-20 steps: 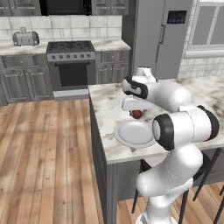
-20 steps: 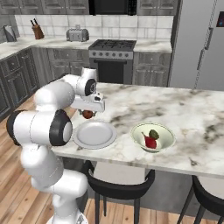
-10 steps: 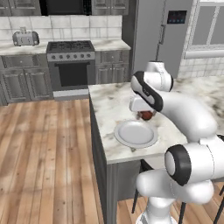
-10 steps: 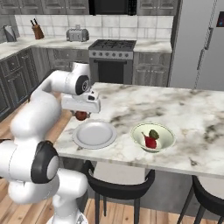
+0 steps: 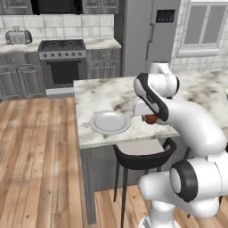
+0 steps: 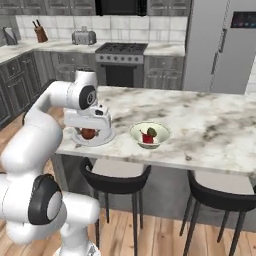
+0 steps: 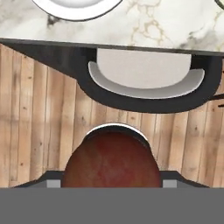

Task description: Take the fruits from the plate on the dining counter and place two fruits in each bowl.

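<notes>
The grey gripper edge hides only the lower part of the reddish-brown fruit (image 5: 151, 119); the plate (image 7: 76, 9) is cut off at the hand view's top edge.

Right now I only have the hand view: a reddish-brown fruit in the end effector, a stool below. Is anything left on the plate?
Observer: No. The left base view shows the plate bare.
Operator: Where is a bowl?
Observer: In the right base view a bowl sits on the dining counter, to the picture's right of the plate.
Operator: What is in it?
Observer: A bright red fruit and a dark olive green fruit.
</notes>
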Robot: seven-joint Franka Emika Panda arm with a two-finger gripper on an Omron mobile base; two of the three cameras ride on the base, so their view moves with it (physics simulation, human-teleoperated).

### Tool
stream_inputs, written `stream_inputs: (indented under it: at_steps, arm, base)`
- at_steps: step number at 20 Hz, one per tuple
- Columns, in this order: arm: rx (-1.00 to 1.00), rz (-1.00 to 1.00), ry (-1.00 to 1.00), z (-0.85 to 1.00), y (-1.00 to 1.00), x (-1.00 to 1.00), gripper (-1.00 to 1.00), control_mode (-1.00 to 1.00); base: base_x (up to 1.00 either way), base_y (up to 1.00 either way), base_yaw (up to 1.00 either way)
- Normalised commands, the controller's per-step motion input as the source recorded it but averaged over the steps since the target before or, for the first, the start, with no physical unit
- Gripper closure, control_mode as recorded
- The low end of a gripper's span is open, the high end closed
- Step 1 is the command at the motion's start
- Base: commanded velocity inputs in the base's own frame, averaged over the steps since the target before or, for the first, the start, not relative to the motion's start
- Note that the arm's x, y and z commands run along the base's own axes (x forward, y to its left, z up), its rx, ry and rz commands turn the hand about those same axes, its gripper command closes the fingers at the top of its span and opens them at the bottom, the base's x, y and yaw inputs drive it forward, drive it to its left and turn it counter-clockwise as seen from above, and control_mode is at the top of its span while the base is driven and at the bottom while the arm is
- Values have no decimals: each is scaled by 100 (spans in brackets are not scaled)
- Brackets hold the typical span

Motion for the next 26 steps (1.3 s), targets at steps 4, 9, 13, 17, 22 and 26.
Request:
stream_inputs:
  at_steps: [4,9,13,17,22,26]
  arm:
    - [0,0,0,0,0,0,100,100]
    - [0,0,0,0,0,0,100,100]
    - [0,0,0,0,0,0,100,100]
    - [0,0,0,0,0,0,100,100]
    - [0,0,0,0,0,0,100,100]
    - [0,0,0,0,0,0,100,100]
  base:
    - [-2,-100,0]
    - [-1,-100,0]
    - [-14,-100,-1]
    - [-26,-100,-4]
    - [-8,-100,-9]
    - [0,-100,-12]
